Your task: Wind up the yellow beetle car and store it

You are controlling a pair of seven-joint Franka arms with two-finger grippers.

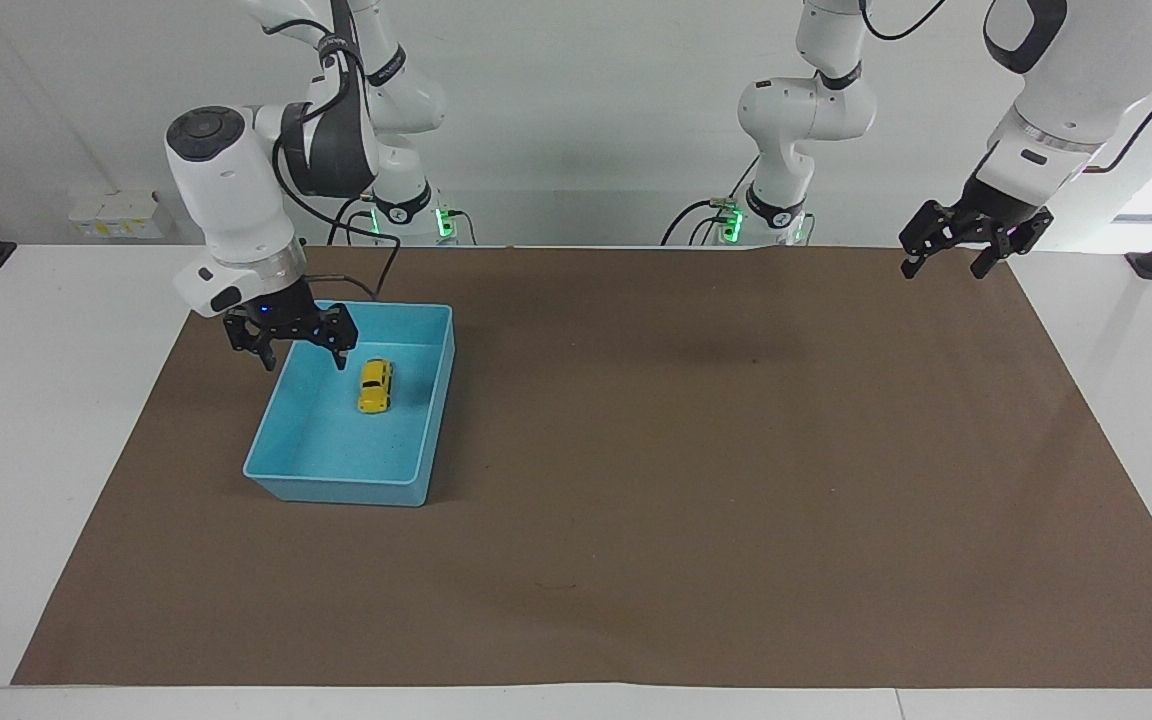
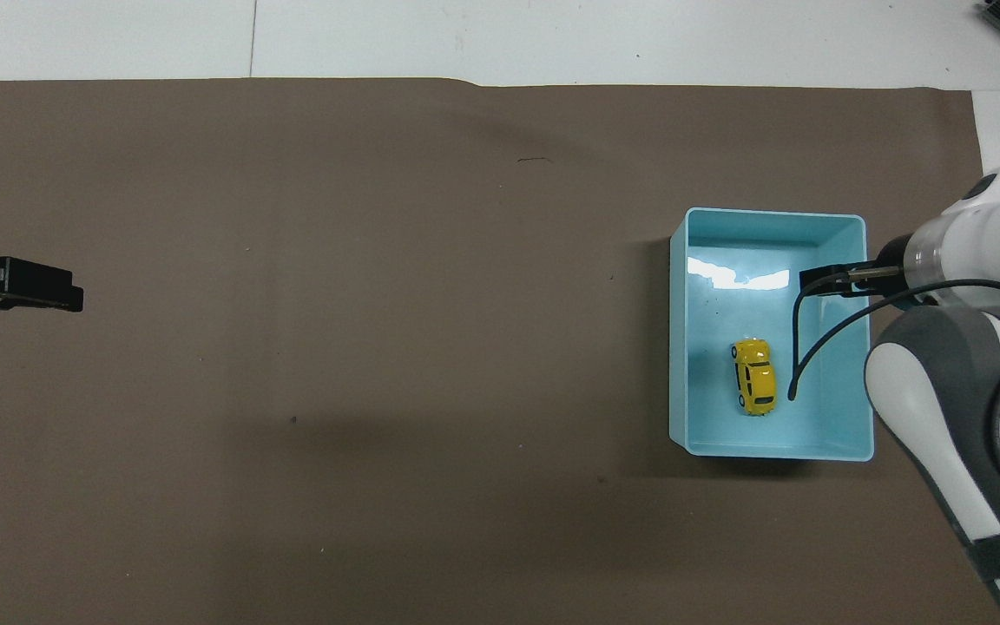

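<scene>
Yellow beetle car (image 1: 374, 385): lies on its wheels on the floor of the blue bin, in the half of the bin nearer to me, apart from every wall; nothing of mine touches it.
Car, long axis (image 2: 753, 388): runs along the near-to-far line of the table, parallel to the bin's long walls and only slightly skewed. Which end is the bonnet I cannot tell.
Blue bin (image 1: 281, 476): open rectangular tub, standing flat on the brown mat toward my right arm's end of the table, its long sides running away from me. The car is its only content.
Right gripper (image 1: 300, 355): raised over the bin's wall at my right arm's end, partway along it; in the overhead view (image 2: 823, 283) its tip shows just inside that wall. My jaws here stand apart and hold nothing, clear of the car.
Right arm's cable (image 2: 804, 347): a dark loop hanging from my wrist, which in the overhead view crosses the bin's interior beside the car.
Left gripper (image 1: 946, 262): waiting in the air over the middle of the mat's edge at my left arm's end; well apart from bin and car. Its jaws are likewise spread, with nothing between them.
Brown mat (image 1: 696, 480): covers most of the white table (image 1: 46, 400).
</scene>
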